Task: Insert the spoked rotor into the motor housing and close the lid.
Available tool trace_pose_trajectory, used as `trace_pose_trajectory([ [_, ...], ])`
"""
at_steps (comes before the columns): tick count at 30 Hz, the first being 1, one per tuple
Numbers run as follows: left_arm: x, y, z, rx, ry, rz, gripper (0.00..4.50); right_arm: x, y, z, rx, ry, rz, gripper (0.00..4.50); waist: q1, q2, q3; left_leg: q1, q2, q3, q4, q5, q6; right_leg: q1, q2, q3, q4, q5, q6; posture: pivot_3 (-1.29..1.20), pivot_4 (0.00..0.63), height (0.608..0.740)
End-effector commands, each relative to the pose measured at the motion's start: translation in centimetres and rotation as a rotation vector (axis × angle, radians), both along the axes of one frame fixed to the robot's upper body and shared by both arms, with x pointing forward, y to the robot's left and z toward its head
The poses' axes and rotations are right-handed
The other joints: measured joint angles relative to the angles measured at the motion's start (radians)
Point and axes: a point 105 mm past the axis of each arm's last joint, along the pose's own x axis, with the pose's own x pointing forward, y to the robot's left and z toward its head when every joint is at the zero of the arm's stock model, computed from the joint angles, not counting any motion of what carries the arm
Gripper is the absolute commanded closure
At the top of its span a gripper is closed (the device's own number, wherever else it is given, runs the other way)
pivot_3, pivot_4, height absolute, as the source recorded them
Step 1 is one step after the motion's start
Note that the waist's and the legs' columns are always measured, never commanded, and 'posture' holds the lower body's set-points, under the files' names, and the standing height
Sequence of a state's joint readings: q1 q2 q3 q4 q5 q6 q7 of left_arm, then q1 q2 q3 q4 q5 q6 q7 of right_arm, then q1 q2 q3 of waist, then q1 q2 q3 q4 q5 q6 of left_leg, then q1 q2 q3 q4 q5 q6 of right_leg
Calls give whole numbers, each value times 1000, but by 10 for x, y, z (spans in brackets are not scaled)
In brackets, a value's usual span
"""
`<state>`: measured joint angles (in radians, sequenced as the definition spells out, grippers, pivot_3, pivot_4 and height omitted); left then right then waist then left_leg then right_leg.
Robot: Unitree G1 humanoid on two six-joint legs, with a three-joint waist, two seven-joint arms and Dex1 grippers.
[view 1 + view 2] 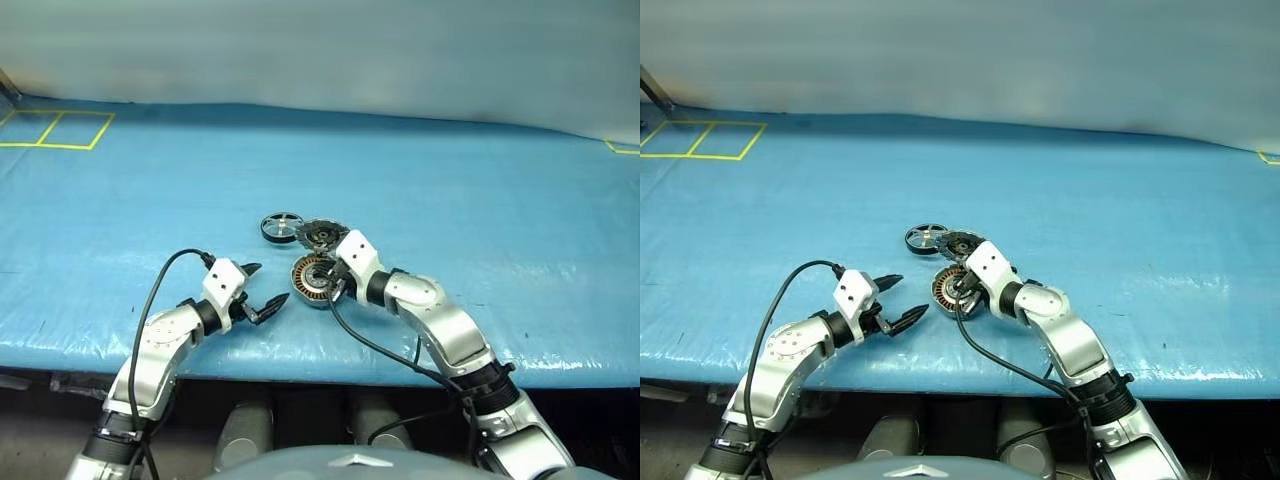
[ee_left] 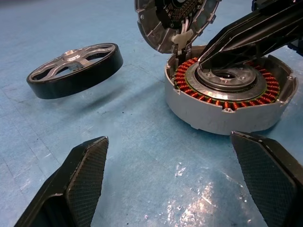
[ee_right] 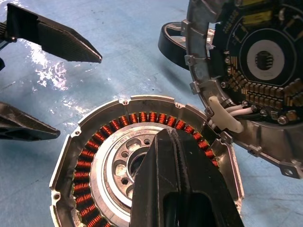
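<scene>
Probably rigid and light, the dark-rimmed, silver-spoked rotor [image 2: 75, 68] at upper left invites a rim pinch; left gripper [image 2: 182, 182] gapes, right gripper [image 3: 176, 156] pressed together, empty.

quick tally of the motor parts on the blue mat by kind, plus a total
spoked rotor: 1
motor housing: 1
lid, open and standing up at the housing's edge: 1
total: 3
</scene>
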<state>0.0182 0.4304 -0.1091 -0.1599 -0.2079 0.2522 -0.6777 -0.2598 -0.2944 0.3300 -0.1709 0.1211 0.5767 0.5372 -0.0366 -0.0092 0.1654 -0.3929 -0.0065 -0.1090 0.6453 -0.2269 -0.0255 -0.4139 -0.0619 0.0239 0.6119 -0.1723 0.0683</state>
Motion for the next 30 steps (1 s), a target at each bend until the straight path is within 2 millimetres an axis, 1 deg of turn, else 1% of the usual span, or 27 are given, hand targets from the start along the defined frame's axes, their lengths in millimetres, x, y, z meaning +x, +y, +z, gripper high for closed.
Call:
trace_pose_trajectory([
  [1, 1, -2, 7, -6, -32, -13, 0, -1, -5, -2, 3, 31, -20, 4471, 0, 0, 0, -1, 0, 0, 1, 0, 0, 0, 0, 0, 0, 0, 0, 0, 150, 740],
  [4, 2, -3, 7, -11, -33, -12, 0, -2, -2, 21, 87, -21, -2, 4471, 1, 0, 1, -1, 0, 0, 1, 0, 0, -1, 0, 0, 0, 0, 0, 0, 150, 740],
  [8, 1, -4, 6, -14, -28, -19, 0, -9, -6, 42, 128, -80, 17, 4471, 1, 1, 2, -3, 0, 0, -2, 0, 0, -3, 0, 0, 0, 0, 0, 0, 150, 740],
  [11, 1, -5, 6, -22, -25, -23, 0, -12, -13, 51, 134, -110, -1, 4471, 1, 1, 2, -3, 0, 0, -4, 0, 0, -4, 0, 0, 0, -1, -1, 0, 150, 740],
  [13, 1, -7, 7, -32, -25, -32, 0, -12, -24, 54, 115, -127, -39, 4471, 1, 1, 2, -3, 0, 0, -4, 0, 0, -4, 0, 0, 0, -1, -1, 0, 150, 740],
  [16, 0, -9, 9, -49, -32, -48, 0, -15, -41, 52, 72, -126, -78, 4471, 5, 1, 2, -3, 0, 0, -3, 0, 0, -3, 0, 0, -1, -1, -1, 0, 150, 740],
  [20, -2, -13, 11, -56, -39, -93, 0, -9, -83, 44, 18, -120, -252, 4471, 7, 1, 2, -3, 0, 0, -2, 0, 0, -3, 0, 0, -1, -1, -1, 0, 150, 740],
  [22, -2, -14, 13, -72, -46, -112, 0, -9, -100, 41, 15, -108, -322, 4471, 9, 1, 2, -3, 0, 0, -2, 0, 0, -3, 0, 0, -1, -1, -1, 0, 150, 740],
  [26, -1, -15, 16, -71, -64, -133, 0, -6, -118, 29, 61, -64, -420, 4471, 8, 0, 2, -3, 0, 0, -3, 0, 0, -3, 0, 0, -1, -1, -1, 0, 150, 740],
  [27, 0, -15, 16, -68, -66, -135, 0, -6, -120, 26, 82, -51, -435, 4471, 8, 0, 2, -3, 0, 0, -3, 0, 0, -3, 0, 0, -1, -1, -1, 0, 150, 740],
  [29, 1, -16, 16, -68, -68, -138, 0, -5, -123, 15, 67, -20, -446, 4471, 7, 0, 2, -3, 0, 1, -3, 0, 0, -3, 0, 0, -1, -1, -1, 0, 150, 740],
  [30, 2, -16, 17, -65, -73, -139, 0, -6, -122, 10, 66, -5, -442, 4308, 7, 0, 2, -3, 0, 1, -3, 0, 0, -3, 0, 0, -1, -1, -1, 0, 150, 740],
])
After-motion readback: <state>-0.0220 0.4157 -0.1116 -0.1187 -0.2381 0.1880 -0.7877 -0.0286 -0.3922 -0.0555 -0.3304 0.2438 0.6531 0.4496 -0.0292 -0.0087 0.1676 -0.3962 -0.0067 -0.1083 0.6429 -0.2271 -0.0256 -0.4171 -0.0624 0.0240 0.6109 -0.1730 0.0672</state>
